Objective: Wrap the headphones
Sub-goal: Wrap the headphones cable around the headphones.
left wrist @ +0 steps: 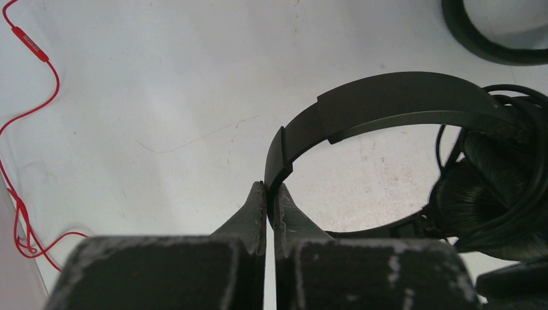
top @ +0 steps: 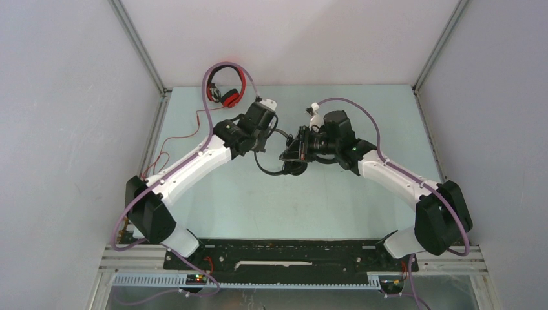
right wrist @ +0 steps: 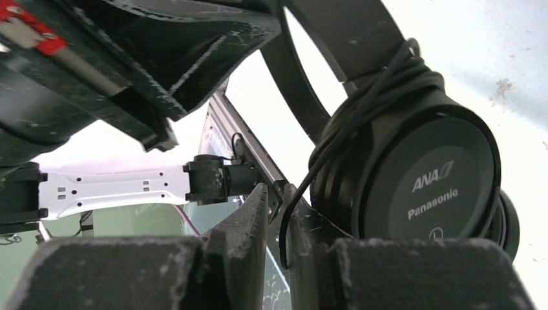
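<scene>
Black headphones (top: pixel 294 157) hang in the air between the two arms over the middle of the counter (top: pixel 258 206), well apart from its back edge. Their headband (left wrist: pixel 400 97) arcs across the left wrist view. The left claw (left wrist: pixel 270 187) is closed tight on the middle of that band, with no gap showing between its fingers. In the right wrist view, an ear cup (right wrist: pixel 433 187) printed "ANA" and "Panasonic" sits just beside the right claw (right wrist: pixel 276 190). Thin black cable (right wrist: pixel 381 84) is wound in several turns around the joint above the cup.

One strand of the cable drops into the narrow slot between the right claw's fingers, which stand slightly parted, and it lies against the inner face of one of them. Whether that strand is pinched cannot be told.

Red headphones (top: pixel 225 90) lie at the back left corner of the counter, away from both claws. Their red cable (left wrist: pixel 30 44) trails in loose curves along the left side. A dark curved rim (left wrist: pixel 491 55) shows at the top corner of the left wrist view, cut off by the frame and too partial to identify.
</scene>
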Robot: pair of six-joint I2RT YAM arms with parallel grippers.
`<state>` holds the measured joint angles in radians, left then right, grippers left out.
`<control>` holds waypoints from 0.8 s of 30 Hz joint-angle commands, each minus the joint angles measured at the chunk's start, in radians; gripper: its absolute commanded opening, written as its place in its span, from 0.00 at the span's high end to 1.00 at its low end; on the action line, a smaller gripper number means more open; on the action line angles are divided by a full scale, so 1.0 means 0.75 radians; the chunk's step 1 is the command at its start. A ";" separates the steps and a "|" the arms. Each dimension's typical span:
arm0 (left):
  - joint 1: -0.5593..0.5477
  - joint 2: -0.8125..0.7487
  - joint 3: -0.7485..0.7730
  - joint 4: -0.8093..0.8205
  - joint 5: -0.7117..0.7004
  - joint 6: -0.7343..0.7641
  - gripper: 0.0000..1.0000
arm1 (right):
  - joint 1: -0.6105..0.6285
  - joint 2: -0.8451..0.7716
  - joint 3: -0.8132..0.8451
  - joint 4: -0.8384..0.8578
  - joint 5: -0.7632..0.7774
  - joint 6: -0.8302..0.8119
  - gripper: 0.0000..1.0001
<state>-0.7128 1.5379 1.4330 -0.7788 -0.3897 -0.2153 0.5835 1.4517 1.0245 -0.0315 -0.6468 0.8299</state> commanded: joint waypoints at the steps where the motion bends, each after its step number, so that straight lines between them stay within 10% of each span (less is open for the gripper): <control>1: 0.004 -0.093 0.122 0.078 -0.013 -0.091 1.00 | 0.009 -0.057 0.053 -0.058 0.052 -0.095 0.81; 24: 0.004 -0.110 0.198 0.022 -0.046 -0.129 1.00 | 0.008 -0.259 0.052 -0.218 0.156 -0.256 0.76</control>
<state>-0.7120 1.5051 1.5021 -0.7963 -0.4042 -0.2722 0.5861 1.3075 1.0248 -0.1837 -0.5537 0.6689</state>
